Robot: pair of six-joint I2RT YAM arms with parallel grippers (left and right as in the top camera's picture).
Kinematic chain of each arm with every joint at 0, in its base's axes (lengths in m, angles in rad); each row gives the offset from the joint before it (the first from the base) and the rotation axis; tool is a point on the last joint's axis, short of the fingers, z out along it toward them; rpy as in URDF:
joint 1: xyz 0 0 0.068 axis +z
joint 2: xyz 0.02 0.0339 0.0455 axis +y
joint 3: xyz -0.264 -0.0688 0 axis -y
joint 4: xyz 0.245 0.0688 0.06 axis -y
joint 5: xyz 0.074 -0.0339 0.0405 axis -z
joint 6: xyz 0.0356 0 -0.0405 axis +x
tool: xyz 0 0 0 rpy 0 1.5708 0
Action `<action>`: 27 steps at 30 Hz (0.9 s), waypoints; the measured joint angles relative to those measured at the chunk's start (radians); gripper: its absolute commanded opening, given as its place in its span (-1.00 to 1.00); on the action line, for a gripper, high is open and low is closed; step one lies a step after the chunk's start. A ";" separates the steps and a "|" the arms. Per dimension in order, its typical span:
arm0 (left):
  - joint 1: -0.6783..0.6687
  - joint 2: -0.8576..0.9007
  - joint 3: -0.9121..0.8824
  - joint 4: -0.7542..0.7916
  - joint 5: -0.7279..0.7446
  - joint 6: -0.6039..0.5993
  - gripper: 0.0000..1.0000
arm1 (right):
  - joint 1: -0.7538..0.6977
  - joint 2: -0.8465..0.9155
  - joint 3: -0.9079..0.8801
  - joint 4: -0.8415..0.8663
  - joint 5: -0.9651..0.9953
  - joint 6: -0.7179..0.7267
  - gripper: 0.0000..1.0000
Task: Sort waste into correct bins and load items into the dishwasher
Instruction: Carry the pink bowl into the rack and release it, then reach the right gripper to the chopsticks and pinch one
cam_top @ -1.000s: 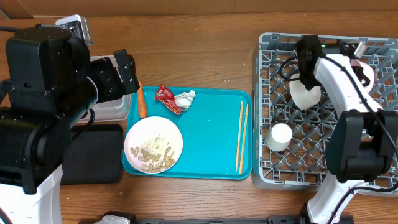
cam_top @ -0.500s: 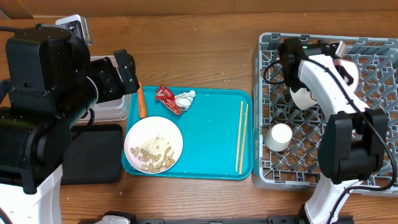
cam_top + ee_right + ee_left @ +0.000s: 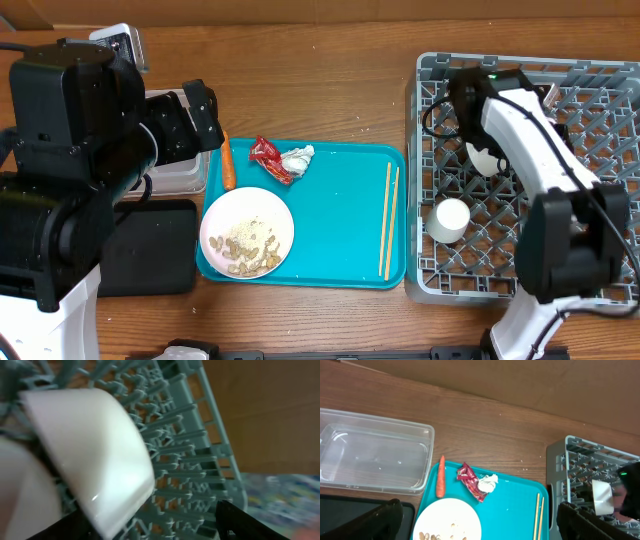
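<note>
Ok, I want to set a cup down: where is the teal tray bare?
Bare: the middle of the teal tray, between the white plate and the chopsticks, below the tissue. Crowded: its left end, with carrot, red wrapper and plate.

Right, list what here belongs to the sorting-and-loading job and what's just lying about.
Job:
carrot, red wrapper, tissue, plate with food bits, chopsticks, white cup, white bowl, clear tub, black tray, dish rack.

Just there:
teal serving tray, small grey box at the table's far edge.
</note>
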 measured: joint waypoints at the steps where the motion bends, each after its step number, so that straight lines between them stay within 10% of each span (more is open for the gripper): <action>1: 0.000 0.000 0.000 0.000 0.000 0.000 1.00 | 0.009 -0.037 0.000 0.024 -0.044 -0.042 0.51; 5: 0.000 0.000 0.000 0.000 0.000 0.000 1.00 | 0.064 -0.169 0.006 0.058 -0.229 -0.156 0.51; 7: 0.000 0.000 0.000 0.000 0.000 0.000 1.00 | 0.097 -0.225 0.020 0.067 -0.344 -0.201 1.00; 14: 0.000 0.000 0.000 0.000 0.000 0.000 1.00 | 0.200 -0.386 0.033 0.203 -0.940 -0.257 1.00; 17: 0.000 0.000 0.000 0.000 0.000 0.000 1.00 | 0.225 -0.406 0.042 0.232 -1.129 -0.266 0.29; 27: 0.000 0.000 0.000 0.000 0.000 0.000 1.00 | 0.402 -0.346 -0.172 0.294 -1.103 -0.069 0.29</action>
